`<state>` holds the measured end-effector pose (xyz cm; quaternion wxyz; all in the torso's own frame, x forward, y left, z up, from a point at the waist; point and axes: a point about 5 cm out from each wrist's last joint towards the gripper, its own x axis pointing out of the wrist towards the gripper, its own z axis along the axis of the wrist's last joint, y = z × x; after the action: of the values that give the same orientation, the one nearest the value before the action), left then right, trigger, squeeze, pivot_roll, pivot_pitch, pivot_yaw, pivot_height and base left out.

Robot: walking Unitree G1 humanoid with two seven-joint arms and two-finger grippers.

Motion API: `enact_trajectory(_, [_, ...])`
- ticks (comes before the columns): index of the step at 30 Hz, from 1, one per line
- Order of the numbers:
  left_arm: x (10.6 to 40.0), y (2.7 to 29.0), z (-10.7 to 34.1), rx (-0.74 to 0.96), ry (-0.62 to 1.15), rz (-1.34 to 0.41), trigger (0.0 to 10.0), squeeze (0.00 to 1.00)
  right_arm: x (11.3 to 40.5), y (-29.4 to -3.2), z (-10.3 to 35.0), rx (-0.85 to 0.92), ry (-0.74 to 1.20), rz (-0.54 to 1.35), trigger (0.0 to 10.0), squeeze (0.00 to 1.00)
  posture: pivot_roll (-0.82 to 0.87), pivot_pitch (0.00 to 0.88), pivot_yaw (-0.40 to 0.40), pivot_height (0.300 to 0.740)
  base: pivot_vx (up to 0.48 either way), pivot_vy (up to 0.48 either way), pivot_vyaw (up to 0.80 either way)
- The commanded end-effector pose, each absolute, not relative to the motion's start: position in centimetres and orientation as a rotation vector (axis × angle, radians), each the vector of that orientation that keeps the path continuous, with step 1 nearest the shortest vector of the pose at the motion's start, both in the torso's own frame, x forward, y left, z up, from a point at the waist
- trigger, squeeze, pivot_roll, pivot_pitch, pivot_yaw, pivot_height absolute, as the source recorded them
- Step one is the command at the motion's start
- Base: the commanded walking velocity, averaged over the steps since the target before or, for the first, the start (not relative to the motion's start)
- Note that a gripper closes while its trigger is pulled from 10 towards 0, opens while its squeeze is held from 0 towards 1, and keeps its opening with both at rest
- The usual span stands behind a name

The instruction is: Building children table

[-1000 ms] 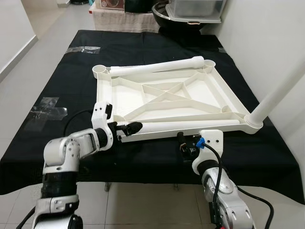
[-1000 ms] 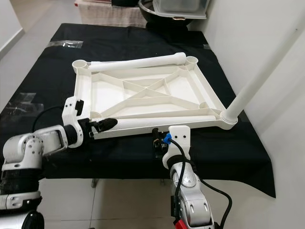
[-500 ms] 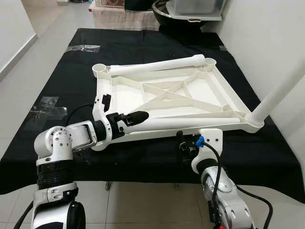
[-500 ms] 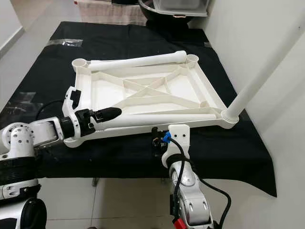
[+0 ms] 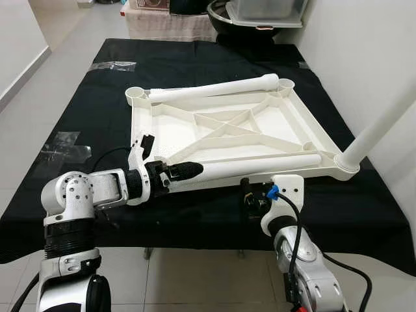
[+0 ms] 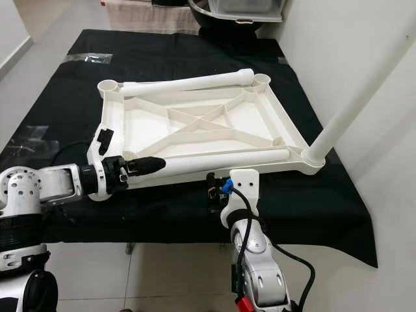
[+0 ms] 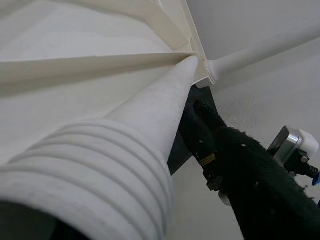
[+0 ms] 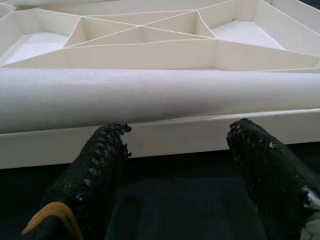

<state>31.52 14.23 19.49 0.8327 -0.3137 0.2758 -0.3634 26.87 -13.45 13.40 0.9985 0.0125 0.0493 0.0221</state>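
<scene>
My left pincer [image 5: 185,171] is clamped on the threaded end of the near leg [image 5: 260,166], and over the last second I have raised that end off the near rim of the upturned tabletop [image 5: 221,127] and drawn it towards me and slightly leftwards — the far tip now rests near the corner where one leg [image 5: 380,123] already stands. That frees it for its socket, I judge. My right pincer [image 8: 175,150] waits with fingers apart, just short of the near rim — a second loose leg [image 5: 214,89] lies along the far edge.
</scene>
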Motion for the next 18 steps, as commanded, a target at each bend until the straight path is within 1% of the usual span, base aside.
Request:
enact_trajectory(1, [31.2, 14.2, 18.7, -0.677, 0.633, -0.77, 0.0, 0.0, 26.7, -13.8, 13.3, 0.031, 0.112, 0.025, 10.0, 0.0, 0.08, 0.14, -0.075, 0.74, 0.0, 0.0, 0.0])
enact_trajectory(9, [31.0, 14.4, 18.6, -0.667, 0.645, -0.777, 0.0, 0.0, 26.8, -13.8, 13.2, 0.027, 0.116, 0.023, 10.0, 0.0, 0.08, 0.141, -0.076, 0.74, 0.0, 0.0, 0.0])
enact_trajectory(18, [30.9, 15.2, 20.4, -0.671, 0.563, -0.782, 0.0, 0.0, 26.9, -14.0, 13.1, 0.066, 0.123, 0.022, 10.0, 0.0, 0.09, 0.127, -0.077, 0.74, 0.0, 0.0, 0.0])
